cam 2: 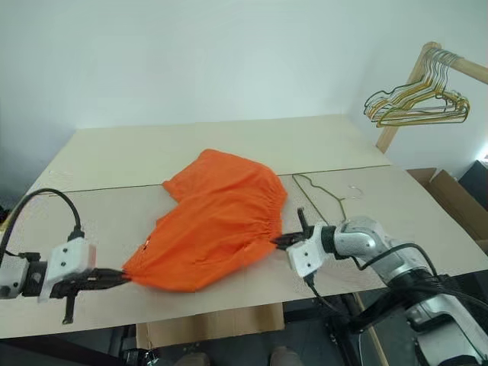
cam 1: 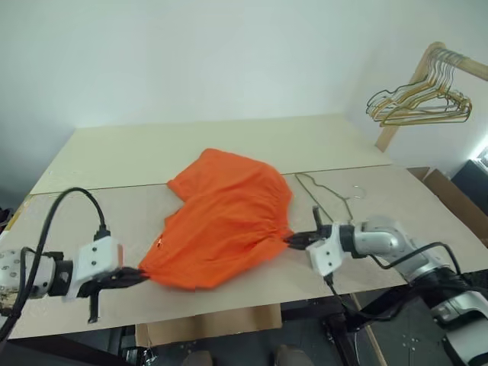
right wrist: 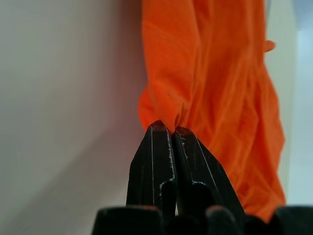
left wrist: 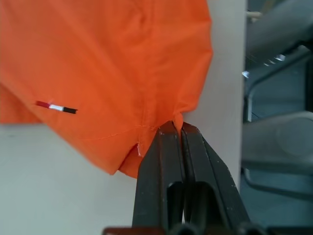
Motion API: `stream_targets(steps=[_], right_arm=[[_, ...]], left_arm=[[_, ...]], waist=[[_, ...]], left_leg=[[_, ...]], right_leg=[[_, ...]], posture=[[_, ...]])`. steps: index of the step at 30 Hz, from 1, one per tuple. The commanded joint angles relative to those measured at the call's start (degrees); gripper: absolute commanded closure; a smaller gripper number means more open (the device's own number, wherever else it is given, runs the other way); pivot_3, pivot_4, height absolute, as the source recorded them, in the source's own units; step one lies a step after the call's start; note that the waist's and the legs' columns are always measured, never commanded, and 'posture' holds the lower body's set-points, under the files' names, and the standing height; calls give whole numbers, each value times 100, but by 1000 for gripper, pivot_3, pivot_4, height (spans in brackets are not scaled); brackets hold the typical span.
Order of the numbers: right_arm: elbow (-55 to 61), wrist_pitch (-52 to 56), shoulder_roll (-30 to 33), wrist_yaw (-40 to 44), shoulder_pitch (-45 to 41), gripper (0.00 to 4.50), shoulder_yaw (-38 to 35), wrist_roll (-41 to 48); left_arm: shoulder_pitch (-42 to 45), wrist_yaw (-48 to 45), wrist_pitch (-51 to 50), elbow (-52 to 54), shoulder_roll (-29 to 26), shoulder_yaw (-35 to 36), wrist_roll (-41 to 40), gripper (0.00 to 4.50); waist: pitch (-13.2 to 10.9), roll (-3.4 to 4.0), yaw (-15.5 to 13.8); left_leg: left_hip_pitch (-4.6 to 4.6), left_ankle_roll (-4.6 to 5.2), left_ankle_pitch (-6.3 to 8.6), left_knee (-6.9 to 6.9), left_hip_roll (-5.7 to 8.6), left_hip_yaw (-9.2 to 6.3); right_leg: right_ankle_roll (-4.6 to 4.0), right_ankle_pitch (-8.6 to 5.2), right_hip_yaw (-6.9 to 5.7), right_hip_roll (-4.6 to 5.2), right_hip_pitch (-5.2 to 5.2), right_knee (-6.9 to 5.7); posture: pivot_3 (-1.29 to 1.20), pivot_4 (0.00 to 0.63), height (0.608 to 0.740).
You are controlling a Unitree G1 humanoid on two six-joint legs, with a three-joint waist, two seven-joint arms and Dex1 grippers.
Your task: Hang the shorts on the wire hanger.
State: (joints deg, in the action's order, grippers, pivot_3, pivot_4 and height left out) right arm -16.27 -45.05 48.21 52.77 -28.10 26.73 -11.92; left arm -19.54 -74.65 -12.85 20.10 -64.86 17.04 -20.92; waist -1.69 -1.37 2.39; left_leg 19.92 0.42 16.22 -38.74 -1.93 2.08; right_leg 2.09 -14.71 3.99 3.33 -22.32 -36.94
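The orange shorts [cam 1: 225,217] lie spread on the table, stretched between both grippers. My left gripper [cam 1: 139,275] is shut on the shorts' near-left corner; the left wrist view shows its fingers [left wrist: 168,147] pinching the fabric [left wrist: 107,63] beside a small tag [left wrist: 56,107]. At the shorts' right edge, by the gathered waistband, my right gripper [cam 1: 292,239] is shut on the cloth [right wrist: 215,88], as its pressed-together fingertips [right wrist: 159,137] show. The thin wire hanger [cam 1: 324,191] lies flat on the table just right of the shorts, beyond the right gripper.
A wooden rack [cam 1: 418,84] at the back right carries a bunch of gold and grey wire hangers [cam 1: 419,103]. A cardboard box [cam 1: 454,202] stands beside the table on the right. The pale table [cam 1: 229,141] extends behind the shorts; its front edge [cam 1: 229,309] is near both grippers.
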Motion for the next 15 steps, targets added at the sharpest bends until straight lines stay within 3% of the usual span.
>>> stream_targets(steps=[1, 9, 15], right_arm=[[-14, -229, 14, 137, -137, 4436, -88, 62], [-364, -652, 144, 584, -351, 4436, 13, -28], [-328, -740, 300, 966, -332, 4436, 71, 182]], left_arm=[[-465, -366, -256, 499, -164, 399, -111, 4500], [-1822, -603, -898, 1625, -19, 1011, 54, 4500], [-1535, 83, -452, 1423, 142, 502, 837, 4500]], waist=[[-1, -1, 17], [-4, -5, -29], [-4, -5, -145]], left_leg=[[-2, 0, 0, 0, -1, 1], [-25, 2, 1, -2, -3, 4], [-30, 2, 1, -1, -2, 5]], right_leg=[[-2, -1, 1, -1, -1, -5], [-21, -12, 2, 0, 13, -13], [-33, -19, 4, 0, 16, -12]], posture=[[53, 0, 740], [68, 0, 740], [89, 0, 740]])
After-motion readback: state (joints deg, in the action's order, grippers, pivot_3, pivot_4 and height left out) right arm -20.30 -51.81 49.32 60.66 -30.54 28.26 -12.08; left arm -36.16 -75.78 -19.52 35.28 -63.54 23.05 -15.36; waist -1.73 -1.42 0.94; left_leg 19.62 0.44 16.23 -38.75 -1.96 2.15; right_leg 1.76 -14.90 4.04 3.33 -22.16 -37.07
